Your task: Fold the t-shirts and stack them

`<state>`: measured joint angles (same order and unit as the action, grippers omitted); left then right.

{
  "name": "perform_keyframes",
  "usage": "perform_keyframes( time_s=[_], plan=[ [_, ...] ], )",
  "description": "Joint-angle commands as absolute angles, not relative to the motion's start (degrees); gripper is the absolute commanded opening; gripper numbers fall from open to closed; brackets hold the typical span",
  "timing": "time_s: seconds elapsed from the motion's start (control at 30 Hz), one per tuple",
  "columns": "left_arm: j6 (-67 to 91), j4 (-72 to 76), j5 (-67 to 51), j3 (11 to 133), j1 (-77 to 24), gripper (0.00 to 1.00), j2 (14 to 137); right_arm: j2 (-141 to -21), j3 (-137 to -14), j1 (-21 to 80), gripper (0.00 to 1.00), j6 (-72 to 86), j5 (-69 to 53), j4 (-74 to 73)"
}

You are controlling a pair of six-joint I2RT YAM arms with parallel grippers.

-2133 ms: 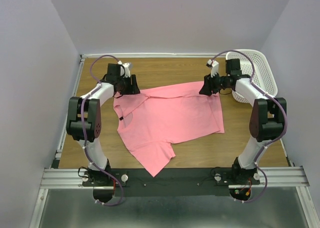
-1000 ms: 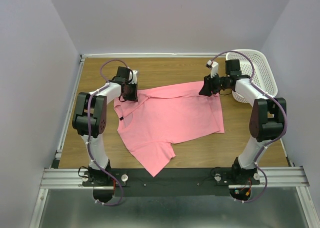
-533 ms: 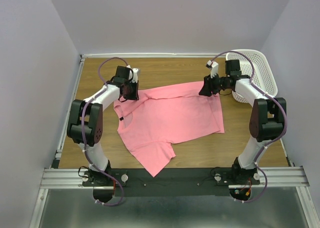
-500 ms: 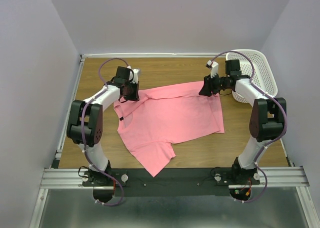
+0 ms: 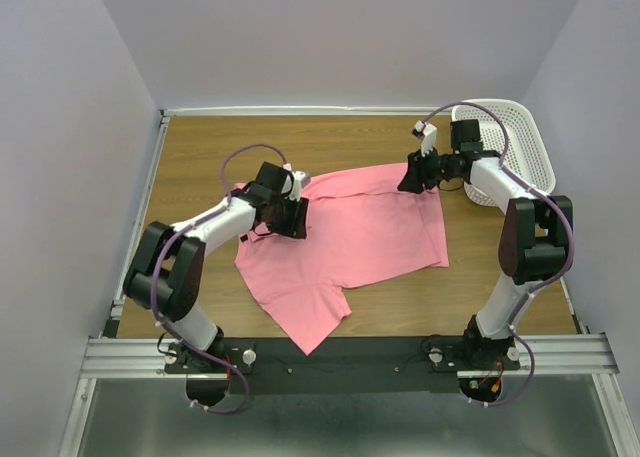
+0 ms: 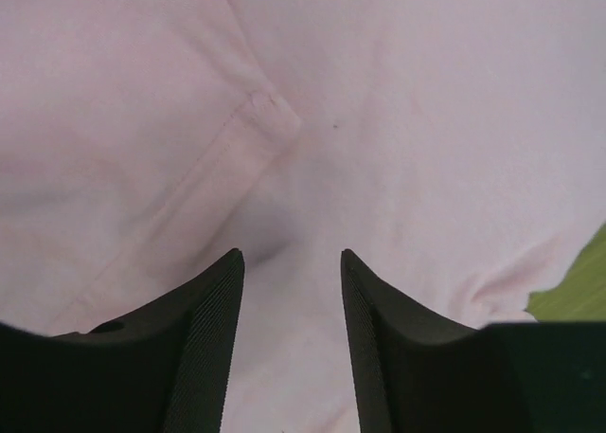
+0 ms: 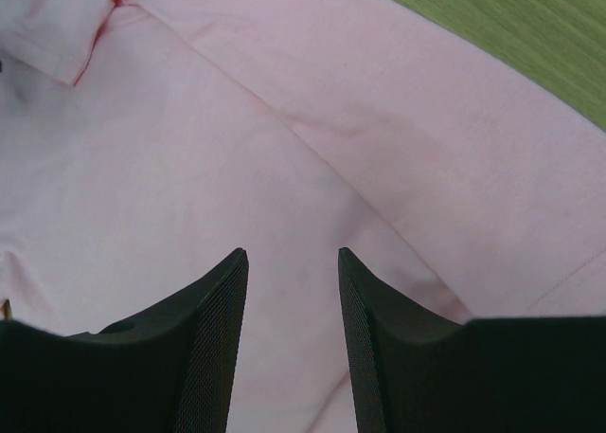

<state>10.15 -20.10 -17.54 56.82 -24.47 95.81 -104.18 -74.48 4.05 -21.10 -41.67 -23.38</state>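
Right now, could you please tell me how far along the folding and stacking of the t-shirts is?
Done: one pink t-shirt lies spread on the table, its far side folded over, but no stack is in view. In hand: the left jaws stand open over its left part and the right jaws stand open over its far right corner, neither gripping cloth. Left: the remaining folds, then the stacking.
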Motion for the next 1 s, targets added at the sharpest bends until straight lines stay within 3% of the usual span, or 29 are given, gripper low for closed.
perform_keyframes(
  time_s=[0.0, 0.17, 0.3, 0.33, 0.43, 0.53, 0.7, 0.8, 0.97],
  plan=[
    [14.2, -20.0, -9.0, 57.3, -24.3, 0.60, 83.4, -102.8, -73.5, 4.0, 0.51, -23.5, -42.1, -25.3],
    [18.2, -18.6, 4.1, 56.4, -22.4, 0.77, 71.0, -99.2, -72.4, 4.9, 0.52, -41.1, -47.8, -37.9],
    [23.7, -14.5, -2.3, 49.3, -15.0, 0.80, 63.7, -91.8, -64.2, 8.8, 0.54, -63.3, -49.0, -49.2],
    [26.4, -12.9, -6.7, 45.0, -12.7, 0.80, 62.4, -88.3, -61.5, 9.8, 0.58, -67.1, -48.4, -48.5],
    [31.5, -3.7, -13.4, 38.5, -2.4, 0.77, 61.3, -84.8, -56.0, 12.0, 0.60, -60.9, -45.0, -41.2],
    [34.7, -0.3, -19.0, 38.7, 5.2, 0.73, 68.9, -86.0, -57.8, 12.0, 0.60, -47.8, -41.1, -33.8],
    [33.8, 1.8, -18.7, 49.5, 7.0, 0.65, 87.2, -90.2, -61.5, 12.0, 0.60, -33.0, -34.6, -27.6],
    [33.7, 2.1, -19.3, 54.5, 8.1, 0.60, 94.8, -90.8, -61.6, 12.0, 0.60, -31.7, -33.2, -27.2],
    [34.5, 2.7, -21.5, 59.3, 8.5, 0.59, 101.8, -91.6, -60.7, 11.9, 0.61, -31.3, -32.3, -26.5]
  ],
)
